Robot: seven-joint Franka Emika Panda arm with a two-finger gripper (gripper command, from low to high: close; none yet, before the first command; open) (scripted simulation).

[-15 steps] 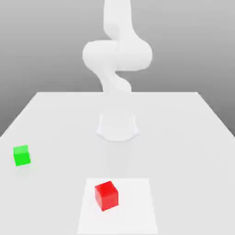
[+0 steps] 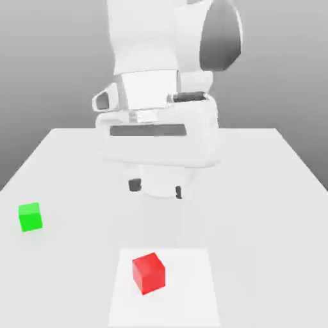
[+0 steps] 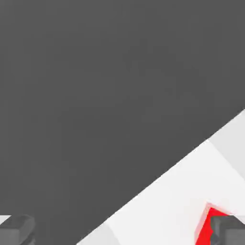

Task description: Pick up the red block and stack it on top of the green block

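The red block [image 2: 148, 273] is a plain matte cube, bright red, its top face lighter than its two visible sides. It sits low in the exterior frame, a little left of centre, turned slightly so one corner faces the camera. It rests on a paler square patch [image 2: 192, 288] of the worktop [image 2: 269, 192], nearer that patch's left side. In the hand view a sliver of it [image 3: 206, 225] shows at the lower right, partly behind a dark fingertip [image 3: 228, 228].

The green block [image 2: 30, 216] is a plain matte cube of bright green, looking a touch smaller, at the far left of the exterior frame, mid-height, close to the worktop's left edge. The two cubes are well apart, with bare white surface between them.

The arm's white hand [image 2: 157, 138] fills the upper middle of the exterior frame, above the worktop and behind the red block. The jaws [image 2: 156, 188] are open, their two dark tips hanging spread apart, clear of both cubes.

The worktop's far edge runs across mid-frame against grey backdrop; its right half is open.

No writing or labels can be read on anything.
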